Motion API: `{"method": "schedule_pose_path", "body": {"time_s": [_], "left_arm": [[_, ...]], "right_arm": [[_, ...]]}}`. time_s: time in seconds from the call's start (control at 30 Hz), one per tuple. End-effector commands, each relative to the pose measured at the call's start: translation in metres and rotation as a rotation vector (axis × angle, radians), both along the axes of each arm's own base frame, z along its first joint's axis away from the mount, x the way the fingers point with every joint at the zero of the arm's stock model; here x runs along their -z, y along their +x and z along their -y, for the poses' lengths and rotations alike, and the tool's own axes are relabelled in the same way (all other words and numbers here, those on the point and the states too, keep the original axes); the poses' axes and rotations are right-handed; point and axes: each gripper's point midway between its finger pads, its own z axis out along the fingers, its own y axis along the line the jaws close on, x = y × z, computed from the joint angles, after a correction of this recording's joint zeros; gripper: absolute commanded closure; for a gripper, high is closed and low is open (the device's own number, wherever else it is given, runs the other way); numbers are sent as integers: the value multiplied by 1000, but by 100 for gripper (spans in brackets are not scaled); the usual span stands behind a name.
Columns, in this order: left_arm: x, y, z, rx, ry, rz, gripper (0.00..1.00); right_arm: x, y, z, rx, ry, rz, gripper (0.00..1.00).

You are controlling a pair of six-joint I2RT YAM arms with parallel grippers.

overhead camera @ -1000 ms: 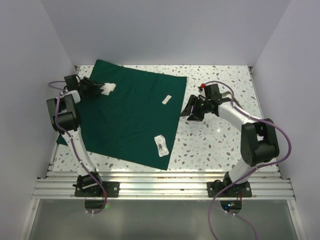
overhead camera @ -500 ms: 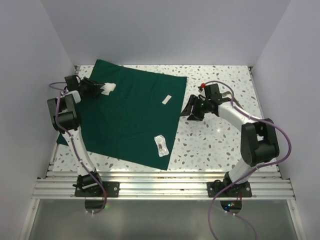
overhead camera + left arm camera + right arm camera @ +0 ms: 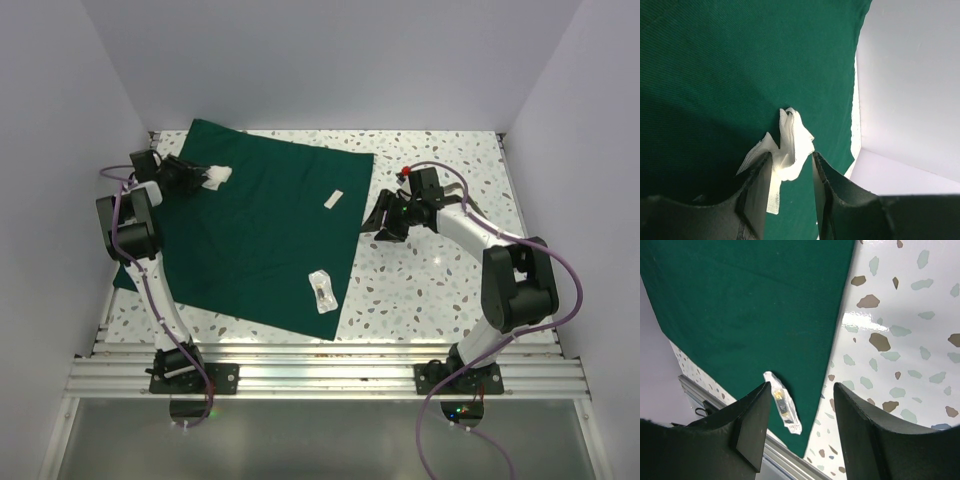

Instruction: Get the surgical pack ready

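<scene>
The drape (image 3: 260,230) lies spread flat on the tabletop (image 3: 440,290), over the left and centre of the top view. Its right edge is near the right fingers (image 3: 374,224), which stand released with nothing between them. At the upper left, the left fingers (image 3: 203,178) are part open around a white pad (image 3: 219,175). The drape looks light, soft and limp. It will probably sag when lifted, so a pinch at an edge or corner seems best.
</scene>
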Motion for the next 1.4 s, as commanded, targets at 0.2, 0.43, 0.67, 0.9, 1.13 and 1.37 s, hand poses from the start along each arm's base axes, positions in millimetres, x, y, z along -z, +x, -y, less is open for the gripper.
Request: {"method": "schedule_pose_path", "body": {"time_s": [0.2,0.43,0.67,0.9,1.13,1.37], "left_arm": [[-33,18,0,13,12,122,58],[-26,22,4,19,2,109,57],[-19,20,7,30,6,81,57],[-4,17,6,32,13,36,56],[8,15,2,35,55,-12,58],[15,23,1,45,45,-21,83]], "right_arm": [[-9,8,-8,-19,32,28,43],[-9,8,-8,-21,26,28,43],[-9,9,-9,-18,30,28,43],[-7,9,-9,-15,31,23,43],[-8,8,-7,-12,30,24,43],[-9,8,-8,-15,32,26,43]]}}
